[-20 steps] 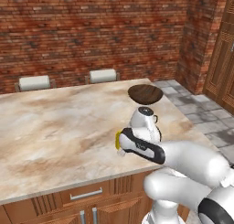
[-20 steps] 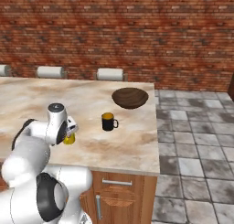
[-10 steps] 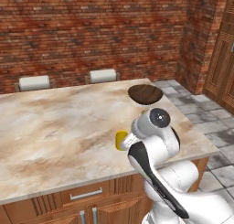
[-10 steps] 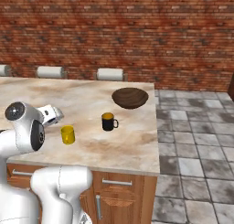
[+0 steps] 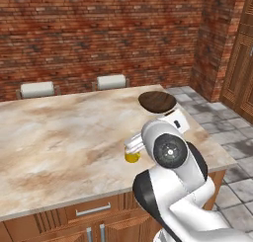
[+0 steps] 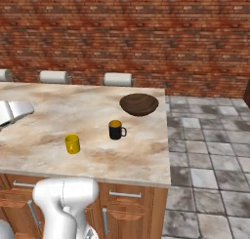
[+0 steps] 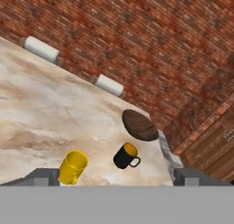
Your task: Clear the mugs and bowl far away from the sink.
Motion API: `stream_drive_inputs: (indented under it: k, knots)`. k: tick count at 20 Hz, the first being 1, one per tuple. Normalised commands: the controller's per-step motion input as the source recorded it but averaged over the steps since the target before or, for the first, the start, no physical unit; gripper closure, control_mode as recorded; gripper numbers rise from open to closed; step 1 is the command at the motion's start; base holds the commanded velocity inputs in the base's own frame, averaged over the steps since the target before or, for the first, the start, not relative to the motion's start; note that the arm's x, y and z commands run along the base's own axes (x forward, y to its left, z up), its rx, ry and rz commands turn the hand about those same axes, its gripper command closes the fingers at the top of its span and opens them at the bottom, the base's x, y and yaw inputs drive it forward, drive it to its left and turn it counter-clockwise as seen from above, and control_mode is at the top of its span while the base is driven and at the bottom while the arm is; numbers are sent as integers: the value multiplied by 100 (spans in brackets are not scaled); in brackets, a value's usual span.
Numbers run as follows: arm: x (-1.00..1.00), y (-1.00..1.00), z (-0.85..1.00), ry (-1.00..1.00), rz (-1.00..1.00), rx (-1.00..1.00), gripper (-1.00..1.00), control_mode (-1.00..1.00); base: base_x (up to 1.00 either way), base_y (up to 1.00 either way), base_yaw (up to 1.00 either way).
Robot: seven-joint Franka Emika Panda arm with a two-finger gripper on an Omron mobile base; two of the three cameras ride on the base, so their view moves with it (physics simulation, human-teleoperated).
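Note:
A plain yellow mug (image 6: 72,143) (image 7: 73,166) stands upright on the marble counter (image 6: 97,111). In the left base view my arm hides part of the yellow mug (image 5: 131,157). A black mug (image 6: 116,130) (image 7: 125,156) with a yellow inside stands to its right. Farther back, near the counter's right end, sits the dark wooden bowl (image 6: 139,104) (image 5: 157,101) (image 7: 139,125). My gripper (image 7: 116,178) hangs above the counter, short of the yellow mug, open and holding nothing. In the right base view the gripper (image 6: 19,110) sits at the left edge. The sink is out of view.
Three white chair backs (image 6: 117,79) line the counter's far side below the brick wall (image 6: 146,33). The counter ends at its right edge (image 6: 166,135) over a grey tiled floor (image 6: 210,174). Wooden drawers (image 6: 127,204) run below the front edge.
My hand has pulled back from the yellow mug, leftward in the right base view, and the arm has swung round. The mugs and bowl have not moved.

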Motion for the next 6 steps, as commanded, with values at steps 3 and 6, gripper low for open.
stream_drive_inputs:
  k: [3,6]
  knots:
    - [1,3,0,0,0,-2,-100,-100,0,0,0]
    - [-80,50,-1,-46,11,-25,-100,-100,0,0,0]
